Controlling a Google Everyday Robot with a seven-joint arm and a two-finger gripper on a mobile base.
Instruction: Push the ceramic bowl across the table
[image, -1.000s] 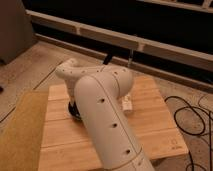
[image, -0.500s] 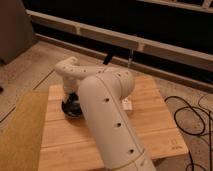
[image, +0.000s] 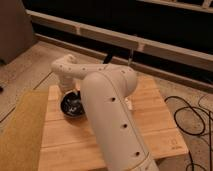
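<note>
The ceramic bowl (image: 73, 105) is dark and glossy with pale glints inside. It sits on the left part of the light wooden table (image: 155, 125). My white arm (image: 107, 110) fills the middle of the camera view and bends back down over the table. My gripper (image: 69, 93) is at the bowl's far rim, at the end of the bent wrist, and is mostly in plain view.
A yellowish-green mat (image: 20, 132) lies on the floor against the table's left side. A small white object (image: 129, 104) shows on the table beside the arm. Black cables (image: 192, 117) lie on the floor to the right. A low ledge (image: 100, 35) runs along the back.
The bent wrist end of my arm has shifted a little to the left. More of the bowl shows from under the arm. The bowl has moved a little to the left.
</note>
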